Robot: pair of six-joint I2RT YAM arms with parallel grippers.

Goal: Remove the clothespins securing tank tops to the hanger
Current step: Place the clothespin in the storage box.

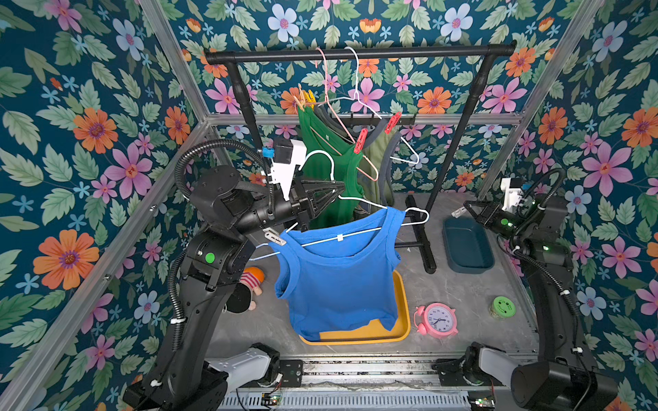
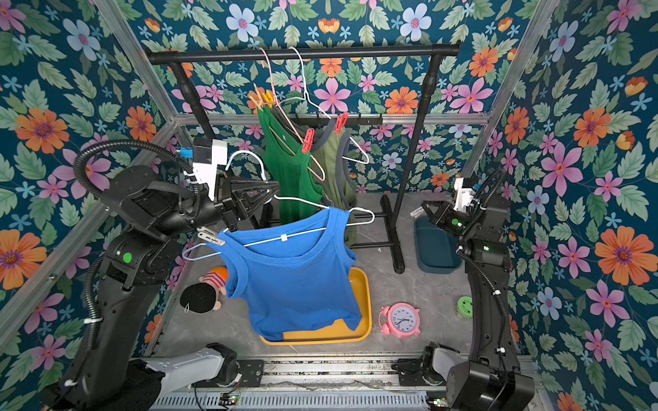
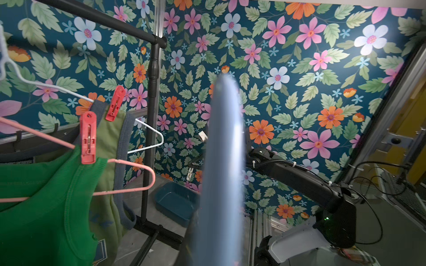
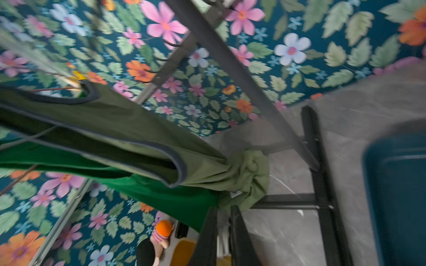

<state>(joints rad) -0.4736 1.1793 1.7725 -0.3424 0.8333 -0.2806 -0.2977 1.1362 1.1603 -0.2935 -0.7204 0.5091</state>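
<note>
Top views both show a grey clothespin [image 1: 274,237] clamped on the shoulder strap of the blue top [image 1: 338,281], pinning it to the white hanger [image 1: 361,201]. Top and hanger hang in mid-air over the yellow tray [image 1: 403,309], off the rail [image 1: 356,53]. The pin lies slantwise across the strap, its handle end pointing up toward the left arm.

The left gripper [image 1: 336,188] is pressed together on the hanger's neck, just above that pin, so the nearer arm is busy. The right gripper [image 1: 466,208] is well apart on the far side of the top, over the teal bin [image 1: 466,249]. It is pinched on what looks like a second grey clothespin [image 1: 457,212]. I judge it must empty itself, then cross the top's whole width to reach the handles.

Only the left wrist view shows the red clothespins [image 3: 88,138] close up, on the green top [image 3: 34,195] and olive top [image 3: 108,138]. It misses the grey pin, and a blurred pale bar cuts through its middle. The right wrist view is blurred and shows the two dark fingertips at the bottom.
</note>
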